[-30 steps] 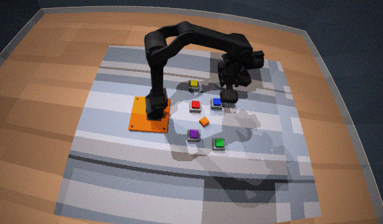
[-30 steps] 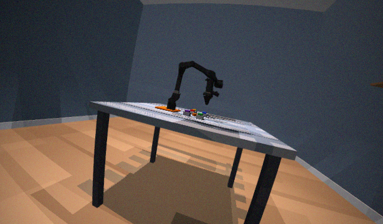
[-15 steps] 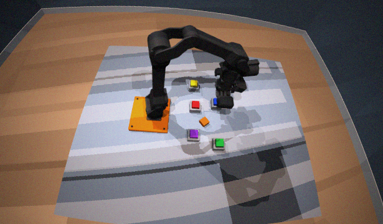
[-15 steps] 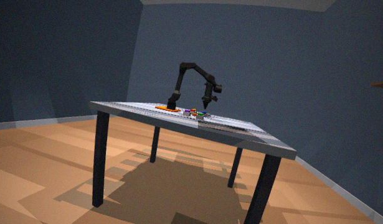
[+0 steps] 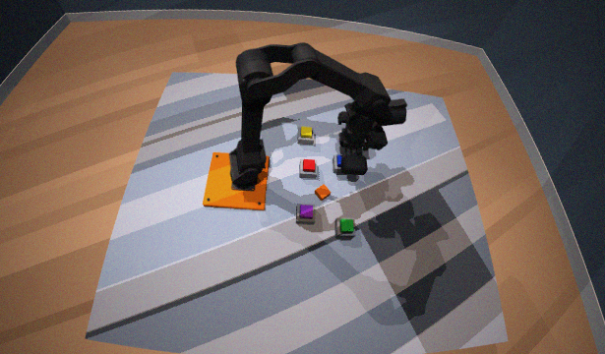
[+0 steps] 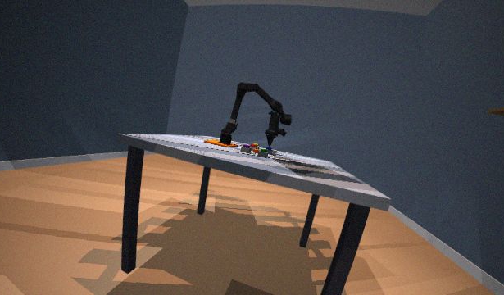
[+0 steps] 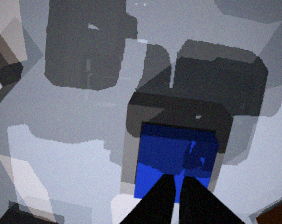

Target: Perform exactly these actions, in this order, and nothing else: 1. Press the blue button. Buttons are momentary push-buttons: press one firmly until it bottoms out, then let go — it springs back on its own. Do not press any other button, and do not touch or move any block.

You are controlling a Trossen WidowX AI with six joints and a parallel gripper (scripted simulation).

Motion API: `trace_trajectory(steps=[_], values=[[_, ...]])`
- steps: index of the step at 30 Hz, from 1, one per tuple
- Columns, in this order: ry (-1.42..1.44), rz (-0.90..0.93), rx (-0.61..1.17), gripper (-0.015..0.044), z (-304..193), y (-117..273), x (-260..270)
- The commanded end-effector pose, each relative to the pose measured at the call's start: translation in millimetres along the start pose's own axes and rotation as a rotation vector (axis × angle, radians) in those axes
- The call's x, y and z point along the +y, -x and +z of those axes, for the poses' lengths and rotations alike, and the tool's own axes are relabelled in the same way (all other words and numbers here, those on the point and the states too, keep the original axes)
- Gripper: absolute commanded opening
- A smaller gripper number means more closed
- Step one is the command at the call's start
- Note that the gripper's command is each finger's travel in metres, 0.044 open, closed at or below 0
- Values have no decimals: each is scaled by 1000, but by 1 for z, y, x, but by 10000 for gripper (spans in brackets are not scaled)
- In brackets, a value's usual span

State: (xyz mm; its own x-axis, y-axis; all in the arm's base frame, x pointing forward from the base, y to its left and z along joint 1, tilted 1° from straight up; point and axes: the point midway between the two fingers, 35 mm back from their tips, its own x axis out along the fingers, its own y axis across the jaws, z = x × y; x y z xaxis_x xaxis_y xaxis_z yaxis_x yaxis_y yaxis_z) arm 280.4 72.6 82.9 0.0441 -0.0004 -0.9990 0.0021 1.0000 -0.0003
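I've got the jaws together, empty, over the square blue button [image 7: 176,160]; off-centre descent risks slipping onto its grey housing.
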Motion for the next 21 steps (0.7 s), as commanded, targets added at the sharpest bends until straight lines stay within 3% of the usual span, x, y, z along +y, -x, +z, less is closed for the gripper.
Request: trace_trajectory(steps=[1,21], values=[[3,3,-2,20,0,-5,0],[3,3,-2,20,0,-16,0]])
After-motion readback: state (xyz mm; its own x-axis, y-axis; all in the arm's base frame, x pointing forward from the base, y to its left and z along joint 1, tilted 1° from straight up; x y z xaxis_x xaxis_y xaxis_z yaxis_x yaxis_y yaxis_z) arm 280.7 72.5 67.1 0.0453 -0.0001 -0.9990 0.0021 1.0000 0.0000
